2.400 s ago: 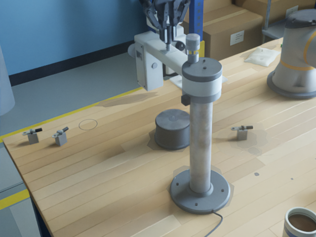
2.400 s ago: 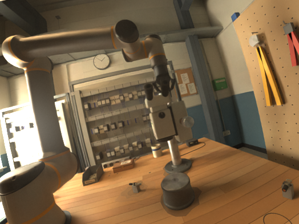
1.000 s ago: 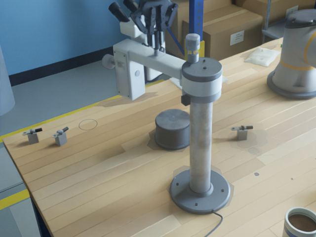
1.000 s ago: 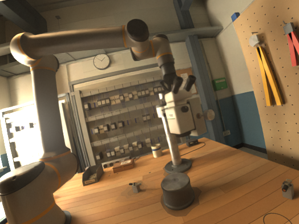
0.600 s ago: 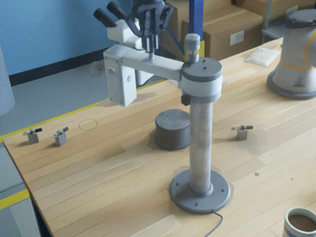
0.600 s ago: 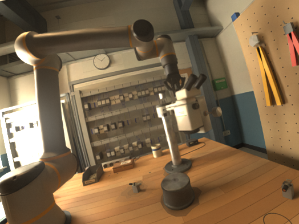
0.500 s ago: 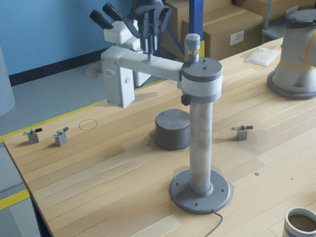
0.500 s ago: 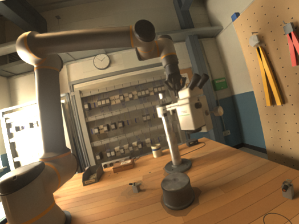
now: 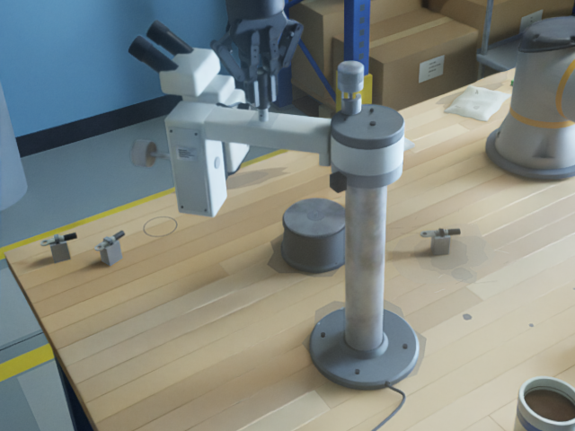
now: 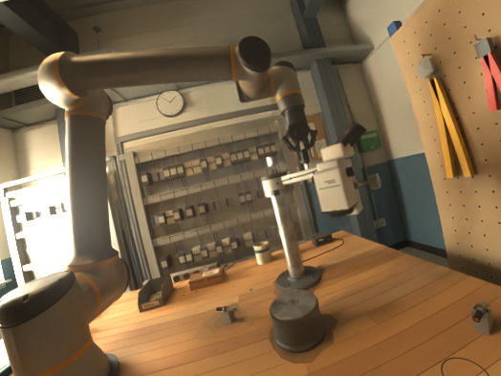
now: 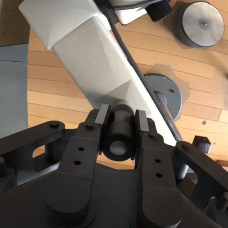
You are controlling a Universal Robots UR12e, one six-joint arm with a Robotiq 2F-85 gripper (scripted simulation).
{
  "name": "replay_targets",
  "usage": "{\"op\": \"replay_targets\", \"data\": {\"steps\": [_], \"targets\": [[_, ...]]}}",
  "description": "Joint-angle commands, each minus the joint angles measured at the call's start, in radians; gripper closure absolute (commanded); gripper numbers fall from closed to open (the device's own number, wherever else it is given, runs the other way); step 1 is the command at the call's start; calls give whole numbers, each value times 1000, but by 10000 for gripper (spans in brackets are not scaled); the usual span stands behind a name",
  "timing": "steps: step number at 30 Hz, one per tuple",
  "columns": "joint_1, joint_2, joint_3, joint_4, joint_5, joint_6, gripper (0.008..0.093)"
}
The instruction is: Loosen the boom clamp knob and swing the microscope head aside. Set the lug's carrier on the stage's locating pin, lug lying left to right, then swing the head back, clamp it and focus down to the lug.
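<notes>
A short upright peg (image 11: 119, 136) on top of the white boom (image 9: 274, 130) is mostly hidden between my fingers; I hold it in my closed gripper (image 9: 262, 109). The boom reaches out from the collar (image 9: 367, 144) on the grey column (image 9: 365, 264), carrying the microscope head (image 9: 197, 157) off to the side of the round grey stage (image 9: 314, 234). The stage's locating pin (image 11: 205, 23) stands bare at its centre. The clamp knob (image 9: 350, 86) rises from the collar top. One lug on its carrier (image 9: 440, 239) sits on the table right of the column, and two more (image 9: 59, 246) (image 9: 110, 248) stand near the left table edge.
The table's left edge (image 9: 32, 297) drops to the floor just beyond the two carriers. A cup (image 9: 548, 408) stands at the near right corner, my arm's base (image 9: 539, 102) at the far right beside a white bag (image 9: 476, 103). A cable (image 9: 392, 408) trails from the column's base plate.
</notes>
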Motion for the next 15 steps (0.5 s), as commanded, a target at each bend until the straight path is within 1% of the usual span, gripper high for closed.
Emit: {"op": "replay_targets", "data": {"steps": [1,15], "targets": [[2,3,-4,-1,1,2,934],[33,46,-55,7,1,33,934]]}}
